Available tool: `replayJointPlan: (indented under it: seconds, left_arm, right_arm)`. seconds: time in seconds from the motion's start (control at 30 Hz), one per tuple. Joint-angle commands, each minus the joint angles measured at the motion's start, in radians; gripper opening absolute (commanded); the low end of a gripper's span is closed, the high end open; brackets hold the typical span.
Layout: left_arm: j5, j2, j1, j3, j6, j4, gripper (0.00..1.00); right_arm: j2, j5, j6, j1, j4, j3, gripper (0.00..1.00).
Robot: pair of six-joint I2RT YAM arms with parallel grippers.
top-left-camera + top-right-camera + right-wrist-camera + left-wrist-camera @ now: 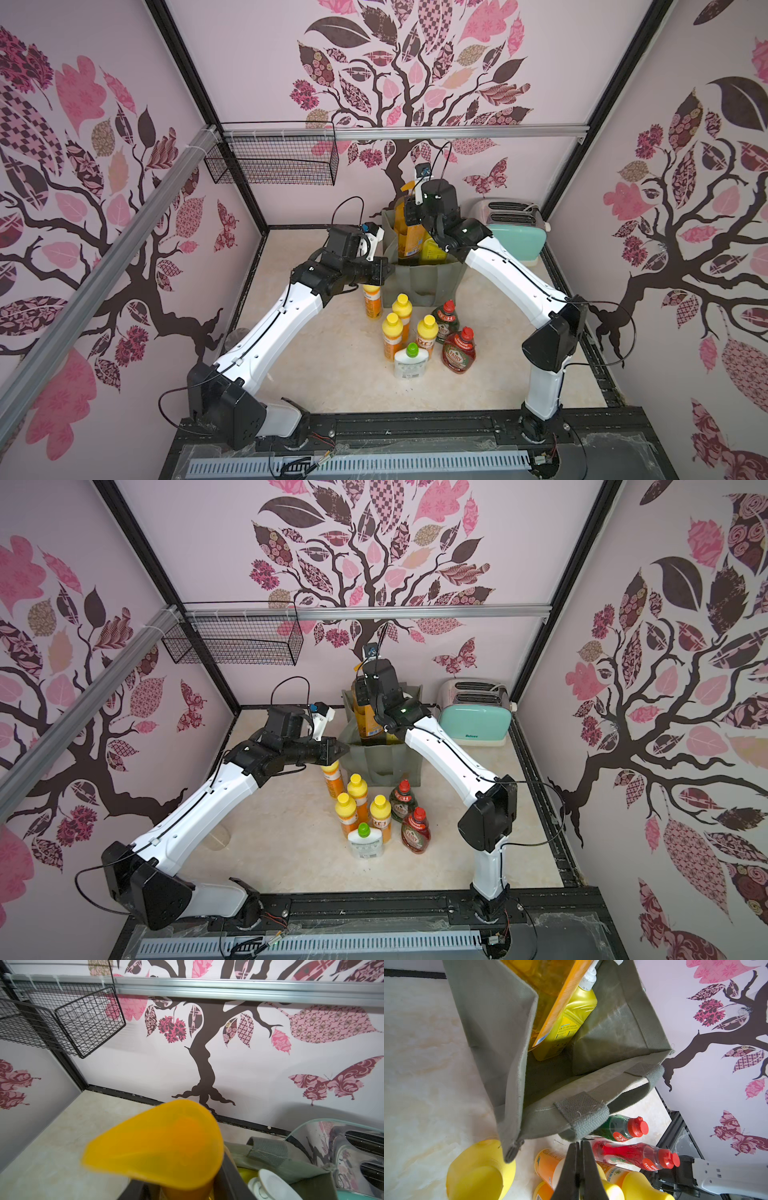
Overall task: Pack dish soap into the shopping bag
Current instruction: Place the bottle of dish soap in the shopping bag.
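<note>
Got the orange pump bottle (408,237) clamped in the right gripper (412,212), partway inside the shopping bag (419,284), with left gripper (385,268) shut by its rim, so could snag fabric and topple the bag if dropped tilted.

I count four small orange bottles (372,301) (402,309) (392,334) (426,332), two red-capped Fairy bottles (445,326) (458,353), one white bottle (410,363), one orange pump bottle (409,237), one yellow pump bottle (432,249), one shopping bag (419,282), one toaster (515,241) and one wire basket (274,164).
</note>
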Motion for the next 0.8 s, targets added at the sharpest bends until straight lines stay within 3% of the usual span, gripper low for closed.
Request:
replayJointPlan:
  seconds: [0.0, 0.47, 0.67, 0.77]
  left_arm:
    - [0.024, -0.029, -0.005, 0.001, -0.013, 0.028, 0.0]
    - [0.028, -0.059, -0.006, 0.017, -0.018, 0.008, 0.0]
    - [0.021, -0.065, -0.006, 0.038, -0.022, -0.004, 0.0]
    - [0.006, -0.064, -0.006, 0.056, -0.02, -0.013, 0.08]
  right_arm:
    - [-0.046, 0.179, -0.001, -0.012, 0.273, -0.011, 0.0]
    - [-0.006, 0.304, -0.027, -0.012, 0.531, -0.236, 0.0]
    - [-0.011, 0.271, 0.08, -0.027, 0.541, -0.357, 0.0]
    - [-0.006, 0.228, 0.137, -0.042, 0.515, -0.392, 0.06]
